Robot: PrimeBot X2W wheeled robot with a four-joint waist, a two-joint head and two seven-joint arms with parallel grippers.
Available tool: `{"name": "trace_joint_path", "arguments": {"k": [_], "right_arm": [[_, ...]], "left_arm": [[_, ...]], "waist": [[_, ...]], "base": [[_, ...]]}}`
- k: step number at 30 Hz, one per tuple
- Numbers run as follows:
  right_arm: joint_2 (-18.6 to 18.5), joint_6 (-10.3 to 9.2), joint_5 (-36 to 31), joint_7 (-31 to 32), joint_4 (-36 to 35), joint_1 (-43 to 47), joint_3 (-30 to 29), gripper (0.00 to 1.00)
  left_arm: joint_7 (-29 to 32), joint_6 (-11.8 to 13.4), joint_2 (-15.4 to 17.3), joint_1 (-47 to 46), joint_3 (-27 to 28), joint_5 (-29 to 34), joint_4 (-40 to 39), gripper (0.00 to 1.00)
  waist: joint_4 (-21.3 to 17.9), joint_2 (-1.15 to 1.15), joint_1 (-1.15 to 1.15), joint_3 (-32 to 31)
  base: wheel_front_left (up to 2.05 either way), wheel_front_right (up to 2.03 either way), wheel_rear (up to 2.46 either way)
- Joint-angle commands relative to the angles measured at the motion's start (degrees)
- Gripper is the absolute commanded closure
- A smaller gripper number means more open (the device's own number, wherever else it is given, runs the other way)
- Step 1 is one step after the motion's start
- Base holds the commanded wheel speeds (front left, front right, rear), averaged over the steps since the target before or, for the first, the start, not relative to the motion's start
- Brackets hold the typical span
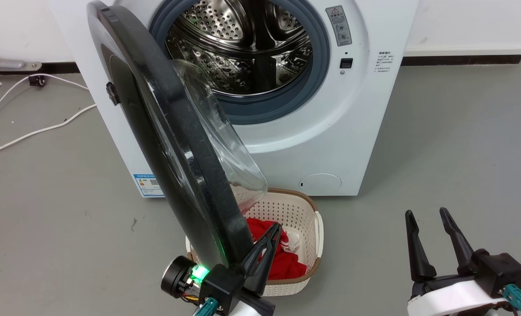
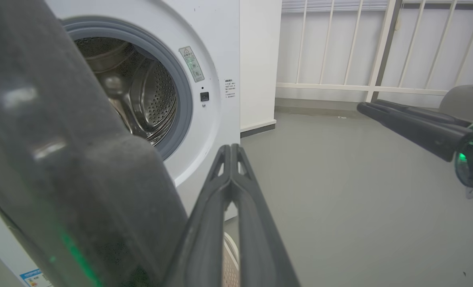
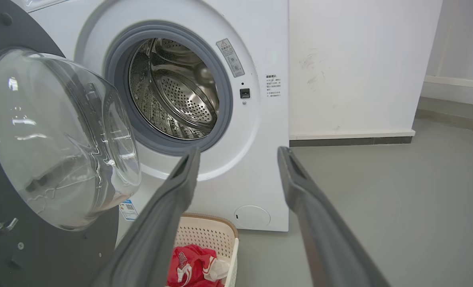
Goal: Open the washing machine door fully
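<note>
"Where is the washing machine door standing?"

"It juts out from the washing machine, attached at the machine's left side. The head view sees it almost edge-on, free edge toward the robot. Its clear glass bowl bulges to the right. The opening is uncovered — steel drum and grey-blue rubber ring are in plain sight."

"And the left gripper?"

"Its two dark fingers are pressed together with nothing between them. They lie along the inner side of the door's lower rim, the glass-bowl side. In the left wrist view the black rim sits right against them. It looks like contact, though the rim is too blurred there to be sure."

"The right gripper?"

"It is well apart from the door, low at the right over the grey floor. The fingers are spread wide and hold nothing. In its own wrist view they point at the machine's front, below the opening."

"Anything under the door?"

"A beige laundry basket sits on the floor just before the machine, with a red garment inside — the door's lower edge hangs over its left part. A blue label sticker shows at the machine's lower left corner. A white cable trails across the floor at the left."
</note>
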Motion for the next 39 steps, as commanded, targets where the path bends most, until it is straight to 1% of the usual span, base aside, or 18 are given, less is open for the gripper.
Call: {"name": "trace_joint_path", "arguments": {"k": [1, 7, 14, 18, 23, 31, 36, 39], "right_arm": [[0.1, -0.04, 0.3, -0.1, 0.1, -0.4, 0.1, 0.00], [0.1, -0.03, 0.8, -0.1, 1.0, 0.0, 0.8, 0.00], [0.1, -0.03, 1.1, -0.1, 1.2, 0.6, 1.1, 0.00], [0.1, -0.03, 1.0, -0.1, 1.2, 1.2, 0.9, 0.00], [0.1, -0.03, 1.1, -0.1, 1.3, 1.5, 0.7, 0.00], [0.1, -0.03, 1.1, -0.1, 1.1, 1.0, 0.9, 0.00], [0.1, -0.04, 1.0, -0.1, 1.0, 0.2, 1.0, 0.00], [0.1, -0.03, 0.9, -0.1, 1.1, -0.2, 1.3, 0.00]], "left_arm": [[-0.1, 0.5, -0.3, -0.6, 0.5, -0.3, 0.2, 1.00], [-0.1, 2.5, 0.1, 1.1, 2.8, -0.7, 1.3, 1.00], [0.0, 4.5, 0.9, 4.8, 4.6, -0.4, -0.9, 1.00], [0.0, 5.5, 1.8, 7.7, 5.6, -0.5, -2.9, 1.00], [0.0, 7.3, 2.4, 11.0, 6.8, -0.9, -5.0, 1.00], [0.0, 10.1, 4.0, 13.6, 10.5, -1.7, -7.7, 1.00], [0.0, 11.0, 5.6, 11.4, 14.1, -2.7, -7.7, 1.00], [0.0, 11.5, 6.9, 9.7, 17.0, -3.2, -6.5, 1.00]], "waist": [[0.0, 0.00, 0.00, 0.0], [0.6, 0.00, 0.00, -0.4], [2.3, 0.00, 0.00, -0.8], [4.6, 0.00, 0.00, -1.0], [8.6, 0.00, 0.00, -1.0], [14.8, 0.00, 0.00, -0.4], [16.9, 0.00, 0.00, 0.3], [17.2, 0.00, 0.00, 0.6]], "base": [[0.00, 0.00, 0.00], [0.00, 0.00, 0.00], [0.00, 0.00, 0.00], [0.00, 0.00, 0.00], [0.00, 0.00, 0.00], [0.00, 0.00, 0.00], [0.00, 0.00, 0.00], [0.00, 0.00, 0.00]]}}
